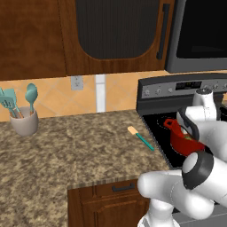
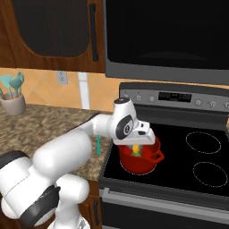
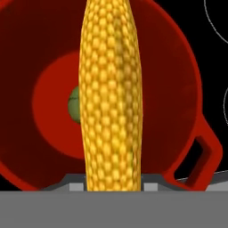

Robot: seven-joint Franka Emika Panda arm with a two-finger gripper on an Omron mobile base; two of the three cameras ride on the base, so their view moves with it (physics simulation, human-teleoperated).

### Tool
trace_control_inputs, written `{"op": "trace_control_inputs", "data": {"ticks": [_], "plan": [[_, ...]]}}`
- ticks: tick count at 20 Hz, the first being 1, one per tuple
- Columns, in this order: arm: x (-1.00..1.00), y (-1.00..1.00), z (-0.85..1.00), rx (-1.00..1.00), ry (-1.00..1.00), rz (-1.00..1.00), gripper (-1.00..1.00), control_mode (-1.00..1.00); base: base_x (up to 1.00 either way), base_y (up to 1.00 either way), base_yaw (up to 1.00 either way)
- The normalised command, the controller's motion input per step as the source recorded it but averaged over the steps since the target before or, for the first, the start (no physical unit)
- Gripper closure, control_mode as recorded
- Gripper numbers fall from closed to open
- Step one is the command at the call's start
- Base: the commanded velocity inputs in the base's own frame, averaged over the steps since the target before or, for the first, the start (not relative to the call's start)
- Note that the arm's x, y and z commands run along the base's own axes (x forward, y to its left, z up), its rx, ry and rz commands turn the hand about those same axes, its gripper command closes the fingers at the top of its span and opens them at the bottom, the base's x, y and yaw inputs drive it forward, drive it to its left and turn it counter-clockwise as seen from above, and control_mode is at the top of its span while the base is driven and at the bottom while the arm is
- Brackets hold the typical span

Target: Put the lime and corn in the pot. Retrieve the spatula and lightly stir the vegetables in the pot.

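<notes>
So I've got the corn (image 3: 110, 95) clamped in my gripper (image 2: 135, 147), hanging mid-frame right over the pot (image 3: 178, 89), lime (image 3: 74, 105) already at the bottom. My worry: let go off-centre and it clips the rim, bouncing onto the stove (image 2: 201, 165).

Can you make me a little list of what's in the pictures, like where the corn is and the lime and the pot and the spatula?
corn: held in the pincer, right above the pot
lime: lying on the pot's bottom, half hidden behind the corn
pot: red, on the stove's front left burner
spatula: flat on the counter, left of the stove, untouched
cup of teal utensils: far left on the counter
</notes>
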Motion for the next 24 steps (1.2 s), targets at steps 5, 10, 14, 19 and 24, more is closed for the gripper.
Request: {"op": "trace_control_inputs", "data": {"ticks": [5,10,14,19,24], "plan": [[0.10,0.05,-0.32,0.00,0.07,0.00,-1.00,-1.00,0.00,0.00,0.00],[0.10,0.02,-0.15,0.00,0.02,0.00,-1.00,-1.00,0.00,0.00,0.00],[0.00,0.00,0.10,0.00,-0.05,0.01,-1.00,-1.00,0.00,0.00,0.00],[-0.25,0.00,0.67,0.01,-0.16,0.02,-1.00,-1.00,0.00,0.00,0.00],[0.00,-0.01,0.05,0.05,0.07,0.02,-1.00,-1.00,0.00,0.00,0.00]]}}
